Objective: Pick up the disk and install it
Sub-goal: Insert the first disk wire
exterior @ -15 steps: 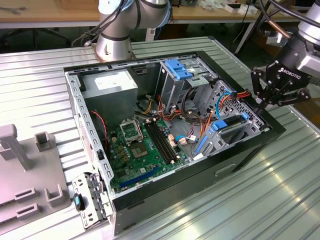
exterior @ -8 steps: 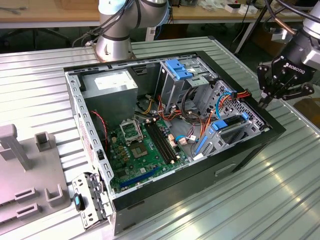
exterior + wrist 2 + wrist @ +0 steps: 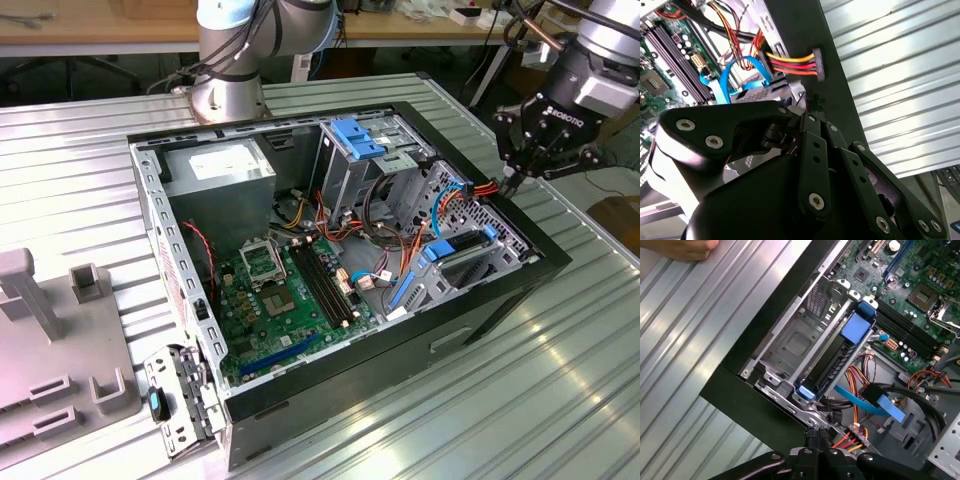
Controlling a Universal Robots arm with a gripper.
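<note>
The disk, a dark drive in a blue caddy rail, stands on edge in the grey metal bay at the exterior view's right end of the open computer case. In the first wrist view the disk sits between its blue end tabs inside that bay. My gripper hangs just above the case's black rim, beyond the disk, with its fingers pressed together and nothing visible between them. Its fingertips hover close to a power connector on red, yellow and orange wires draped on the rim.
A fixed blue bracket tops the tall drive cage. Cables and a blue ribbon cross beside the bay. The motherboard covers part of the case floor. A grey fixture stands on the ribbed table at the exterior view's left. A hand rests on the table.
</note>
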